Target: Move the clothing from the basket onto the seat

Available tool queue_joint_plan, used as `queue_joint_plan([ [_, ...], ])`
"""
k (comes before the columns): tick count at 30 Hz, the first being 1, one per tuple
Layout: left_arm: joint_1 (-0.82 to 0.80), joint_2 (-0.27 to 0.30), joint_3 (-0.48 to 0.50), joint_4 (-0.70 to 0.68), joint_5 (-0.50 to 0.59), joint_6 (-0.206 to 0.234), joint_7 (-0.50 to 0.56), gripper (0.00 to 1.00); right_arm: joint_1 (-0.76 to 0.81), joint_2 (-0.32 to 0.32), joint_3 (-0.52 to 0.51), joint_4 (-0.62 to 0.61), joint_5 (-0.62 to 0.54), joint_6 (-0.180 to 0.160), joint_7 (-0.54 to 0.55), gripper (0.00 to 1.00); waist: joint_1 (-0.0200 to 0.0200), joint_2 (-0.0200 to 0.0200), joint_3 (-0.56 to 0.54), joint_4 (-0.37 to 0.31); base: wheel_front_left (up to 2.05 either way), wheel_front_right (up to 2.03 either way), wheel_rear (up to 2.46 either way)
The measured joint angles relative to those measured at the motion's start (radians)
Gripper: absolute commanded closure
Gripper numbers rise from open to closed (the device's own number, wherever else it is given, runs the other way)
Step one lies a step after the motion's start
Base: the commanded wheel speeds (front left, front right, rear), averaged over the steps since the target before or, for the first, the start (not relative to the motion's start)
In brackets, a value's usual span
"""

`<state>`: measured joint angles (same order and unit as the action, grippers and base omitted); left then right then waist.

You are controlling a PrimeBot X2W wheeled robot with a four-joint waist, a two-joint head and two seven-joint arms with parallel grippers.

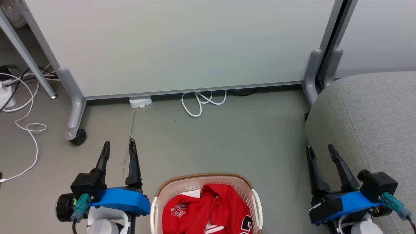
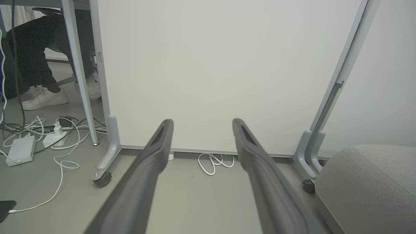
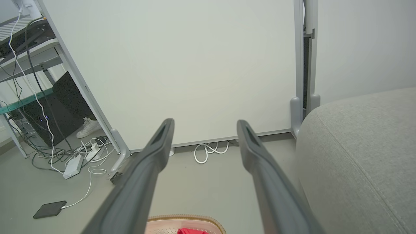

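The left gripper [image 1: 119,142], two long dark fingers on a blue mount, is held with its fingers spread apart and nothing between them, above the bare grey floor [image 1: 227,136] just left of the basket. The right gripper [image 1: 320,148] is likewise spread and empty, at the near edge of the seat.

Between the two arms stands the cream-white oval plastic laundry basket [image 1: 182,180] with perforated sides and a brown woven-look rim. The clothing [image 1: 208,208], red jersey fabric with white trim and black-and-white lettering, is heaped inside it and has not been lifted. The large grey fabric-upholstered sofa seat [image 1: 373,123] lies to the right, apart from the basket, with nothing seen on it. A white partition panel [image 1: 182,45] on castors closes off the space behind.

The clothing is judged to be light, limp and somewhat slick, so it will likely sag and trail when raised. A raised fold near the top of the heap is best pinched, deep enough that several layers are caught, and the basket rim should be cleared on the lift.
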<state>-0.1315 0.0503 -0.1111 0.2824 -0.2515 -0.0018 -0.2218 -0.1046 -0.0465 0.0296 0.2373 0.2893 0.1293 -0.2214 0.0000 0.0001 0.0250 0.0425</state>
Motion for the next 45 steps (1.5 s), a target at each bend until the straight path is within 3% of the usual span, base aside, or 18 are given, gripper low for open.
queue_joint_plan([
  [23,-0.016,0.000,-0.023,0.030,0.113,0.007,-0.040,0.00,0.000,-0.001,0.015,0.002,-0.147,0.001,-0.040,0.00,0.0000,0.0000,0.005,0.010,0.00,0.00,0.00],
  [45,-0.041,0.000,-0.021,0.078,0.112,-0.008,-0.041,0.00,-0.021,-0.001,0.027,0.002,-0.137,0.001,-0.041,0.00,0.0000,0.0000,0.035,0.000,0.00,0.00,0.00],
])
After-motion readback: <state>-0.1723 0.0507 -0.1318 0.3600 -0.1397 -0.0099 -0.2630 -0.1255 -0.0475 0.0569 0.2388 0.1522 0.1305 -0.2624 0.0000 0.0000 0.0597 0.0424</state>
